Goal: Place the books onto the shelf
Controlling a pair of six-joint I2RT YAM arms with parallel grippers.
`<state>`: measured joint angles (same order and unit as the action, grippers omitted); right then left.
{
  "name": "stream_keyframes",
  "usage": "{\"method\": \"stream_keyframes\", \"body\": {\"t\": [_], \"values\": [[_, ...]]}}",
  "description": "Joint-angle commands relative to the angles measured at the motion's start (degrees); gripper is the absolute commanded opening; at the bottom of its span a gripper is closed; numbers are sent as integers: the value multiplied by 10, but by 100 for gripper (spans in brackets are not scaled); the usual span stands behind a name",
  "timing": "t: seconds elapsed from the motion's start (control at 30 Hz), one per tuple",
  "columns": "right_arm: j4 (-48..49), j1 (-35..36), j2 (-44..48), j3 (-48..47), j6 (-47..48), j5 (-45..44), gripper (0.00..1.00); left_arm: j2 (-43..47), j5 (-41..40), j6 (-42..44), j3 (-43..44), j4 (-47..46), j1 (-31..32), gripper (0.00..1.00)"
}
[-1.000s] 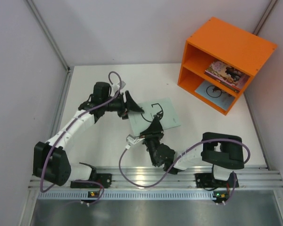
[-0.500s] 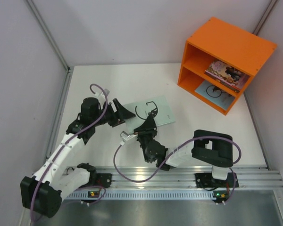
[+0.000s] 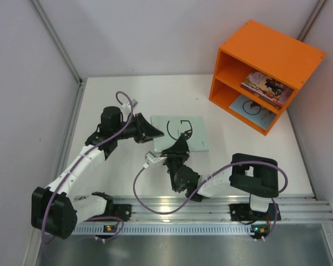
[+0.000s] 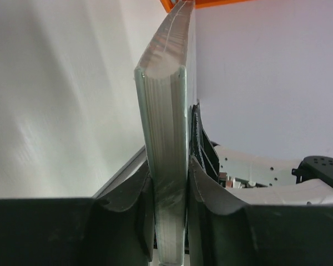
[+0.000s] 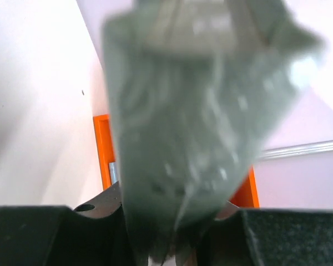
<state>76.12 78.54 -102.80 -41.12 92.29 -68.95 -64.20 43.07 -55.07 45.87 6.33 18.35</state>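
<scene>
Now re-clamping pale green book in left gripper after brief release, keeping right gripper pinched on it, readying carry to shelf.

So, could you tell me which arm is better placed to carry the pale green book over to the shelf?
Probably the right. Both arms grip the pale green book, but the right end effector holds its near edge, closer to the shelf; the left end effector clamps the edge farthest from it.

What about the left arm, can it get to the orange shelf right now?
Probably not: the left gripper is clamped on the green book, and the shelf stands far across the table, beyond the right gripper.
</scene>
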Motion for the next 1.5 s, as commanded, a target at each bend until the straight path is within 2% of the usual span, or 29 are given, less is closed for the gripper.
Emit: {"method": "stream_keyframes", "body": {"t": [0.0, 0.13, 0.27, 0.37, 0.43, 0.47, 0.5, 0.53, 0.67, 0.7, 0.73, 0.83, 0.87, 0.97, 1.03, 1.07, 1.1, 1.23, 1.27, 1.33, 1.37, 1.47], "values": [[31, 29, 36, 22, 45, 60, 25, -41, 51, 103, 54, 13, -1, 0], [39, 28, 52, 53, 35, 62, 28, -79, 126, 138, 84, 45, -8, 0], [45, 20, 57, 68, 25, 75, 41, -105, 177, 159, 97, 47, -9, 0], [51, 13, 56, 75, 19, 88, 41, -119, 215, 158, 96, 41, -13, 0], [51, 6, 56, 75, 12, 95, 36, -128, 228, 160, 96, 43, -14, 0], [52, 3, 52, 73, 6, 99, 22, -134, 231, 162, 96, 46, -14, 0], [52, -1, 48, 70, 6, 98, 15, -136, 236, 167, 92, 45, -14, 0], [52, -8, 45, 68, 9, 94, 1, -138, 248, 166, 91, 36, -14, 0], [54, -13, 45, 65, 8, 90, 0, -153, 233, 163, 89, 54, -43, 0], [53, -14, 45, 61, 8, 87, 0, -159, 222, 159, 100, 63, -54, 2], [53, -17, 40, 47, 10, 73, 0, -167, 212, 155, 106, 69, -65, 33], [49, -34, 26, 18, 20, 46, 0, -165, 153, 121, 122, 69, -110, 70], [47, -39, 17, 6, 23, 43, 0, -162, 142, 110, 129, 65, -130, 74], [44, -56, 1, -10, 42, 33, 0, -143, 106, 88, 146, 68, -162, 79], [29, -73, 0, -18, 37, 28, 0, -119, 46, 108, 161, 131, -178, 79], [-2, -81, 0, -20, 28, 26, 0, -111, 19, 142, 184, 169, -179, 79], [-23, -103, 1, -24, 17, 26, 0, -89, -53, 157, 194, 226, -179, 79], [-158, -170, 4, -50, -86, 52, 0, -6, -129, 182, 159, 250, -179, 79], [-224, -183, 4, -59, -108, 57, 0, 11, -133, 189, 133, 250, -179, 79], [-286, -220, 0, -89, -176, 76, 0, 62, -138, 192, 107, 263, -178, 79], [-355, -232, -3, -100, -202, 85, 0, 79, -137, 195, 81, 270, -178, 79], [-440, -289, -21, -142, -292, 115, 0, 185, -116, 201, 18, 284, -178, 78]]}}
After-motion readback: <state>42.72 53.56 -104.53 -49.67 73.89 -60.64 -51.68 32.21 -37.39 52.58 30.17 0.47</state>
